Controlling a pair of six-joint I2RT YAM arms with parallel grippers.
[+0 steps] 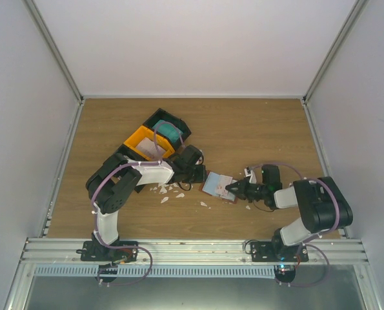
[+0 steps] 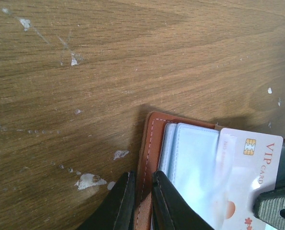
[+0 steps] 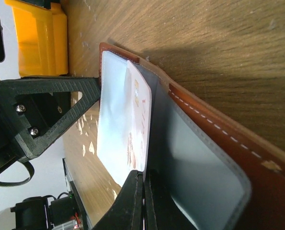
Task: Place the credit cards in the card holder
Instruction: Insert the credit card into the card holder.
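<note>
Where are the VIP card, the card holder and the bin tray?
VIP card [image 2: 259, 167], left wrist view, printed white face.
card holder [image 2: 145, 158], left wrist view, stitched brown edge.
bin tray [image 1: 138, 139], top external view, bare orange bin floor.

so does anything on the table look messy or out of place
White scraps lie scattered on the table beside the card holder, like torn or chipped bits that don't belong. Nothing else stands out.
</note>
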